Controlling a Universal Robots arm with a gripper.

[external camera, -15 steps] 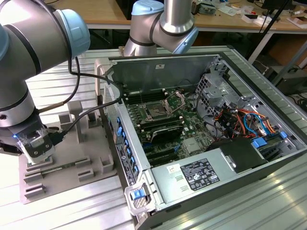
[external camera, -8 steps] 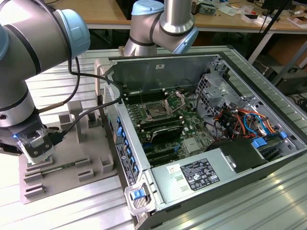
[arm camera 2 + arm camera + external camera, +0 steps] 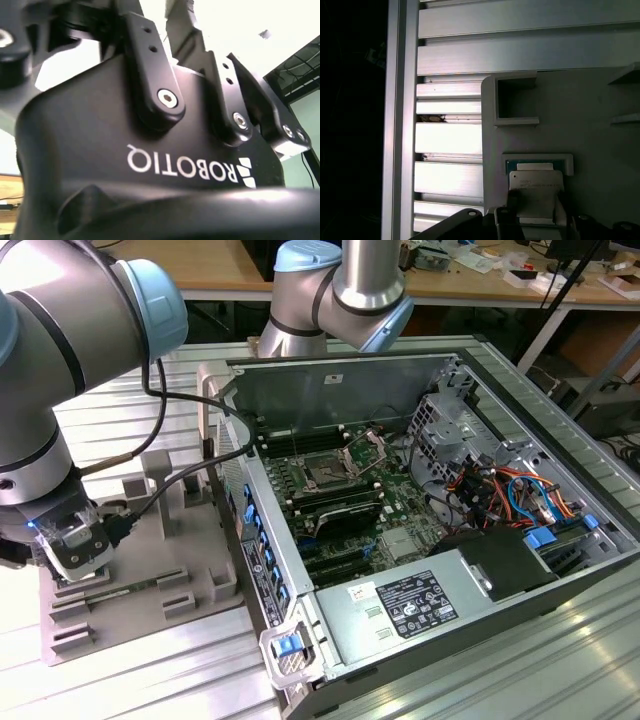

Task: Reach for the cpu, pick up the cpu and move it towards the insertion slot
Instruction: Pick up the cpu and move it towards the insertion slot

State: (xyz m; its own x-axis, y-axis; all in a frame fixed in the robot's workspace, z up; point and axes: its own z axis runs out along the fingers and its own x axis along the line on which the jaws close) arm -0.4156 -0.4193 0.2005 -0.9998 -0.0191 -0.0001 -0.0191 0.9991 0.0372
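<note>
Arm low at the exterior view's left, gripper [image 3: 80, 558] down over the grey fixture [image 3: 160, 550]. Fixture sits on the slatted table [image 3: 130, 680], just beside the open case [image 3: 590, 575].

First wrist view: cpu [image 3: 536, 187] lies flat in a shallow framed pocket of the fixture, pale shiny top, thin green edge showing at its far side. Dark gripper parts sit close at both sides of the chip's near end. Gripper is not fully shut; open or pinching the chip: cannot tell. A square pocket [image 3: 516, 100] lies farther along the same fixture edge. Aluminium slats [image 3: 447, 137] run beside the fixture.

Slot [image 3: 325, 473] is on the motherboard inside the case, dark centre, silver frame. Its bracket [image 3: 366, 445] stands tilted up on the far side. The slot is well apart from gripper and cpu, toward the exterior view's right, with the case wall between.

Also in the case: power supply [image 3: 410, 605] near, bundle of orange and blue cables [image 3: 500, 495] at right. Black cable [image 3: 165, 485] loops from the arm over the fixture.
</note>
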